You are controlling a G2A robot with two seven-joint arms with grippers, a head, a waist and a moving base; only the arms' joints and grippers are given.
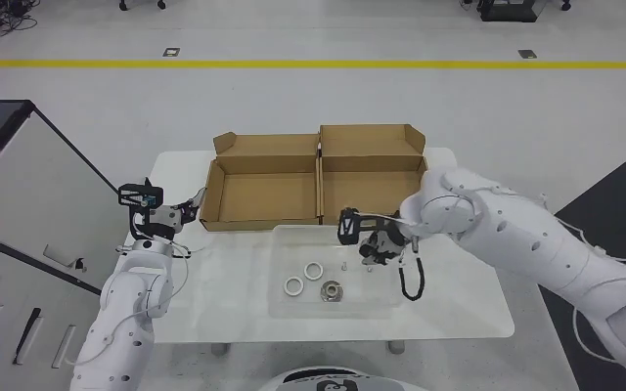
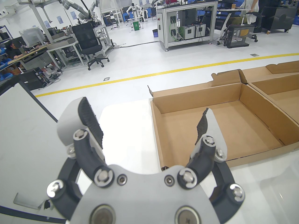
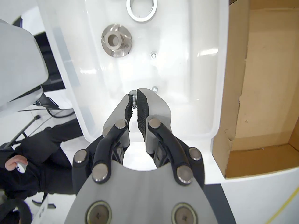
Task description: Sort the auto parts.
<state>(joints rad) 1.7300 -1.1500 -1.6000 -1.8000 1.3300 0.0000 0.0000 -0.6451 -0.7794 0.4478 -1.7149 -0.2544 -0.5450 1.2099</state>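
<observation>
Workshop floor [image 1: 411, 98] with a yellow line [image 1: 313, 64] lies beyond the white surface [image 1: 196, 293].

Left box [image 1: 264, 195] and right box [image 1: 370, 191]: open cardboard, side by side at the far edge. The clear tray [image 1: 277, 274] sits just before them.

Right claw [image 3: 134, 94]: over the tray's end by the right box, closed on a small bolt [image 3: 133, 99]. The bolt's long axis runs along the fingers, head at the tips.

Loose in the tray, apart from the claw: white rings [image 3: 141, 3], metal flange [image 3: 116, 40], small fasteners [image 3: 153, 54].

Left claw [image 2: 144, 106]: spread wide and empty, above bare surface beside the left box's outer corner.
</observation>
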